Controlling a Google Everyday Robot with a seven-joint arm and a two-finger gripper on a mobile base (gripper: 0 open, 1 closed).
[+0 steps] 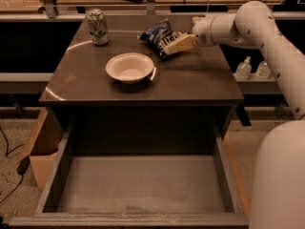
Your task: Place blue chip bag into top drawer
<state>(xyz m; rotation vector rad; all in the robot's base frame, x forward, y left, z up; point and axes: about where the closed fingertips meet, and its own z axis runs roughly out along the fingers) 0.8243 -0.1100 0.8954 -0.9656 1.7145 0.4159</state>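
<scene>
The blue chip bag (156,34), crumpled dark-blue foil with a black-and-white patch, lies at the back centre of the dark cabinet top (190,82). My gripper (179,44) reaches in from the right and sits at the bag's right end, overlapping it in this view. The white arm (248,25) stretches from the right edge. The top drawer (143,182) is pulled out wide below the cabinet front, with its flat grey bottom bare.
A white bowl (129,67) sits in front of the bag. A silver-green can (97,26) stands at the back left. A light wooden box (42,147) stands left of the drawer. Two clear bottles (243,68) stand on a shelf at right. My white body (281,175) fills the lower right.
</scene>
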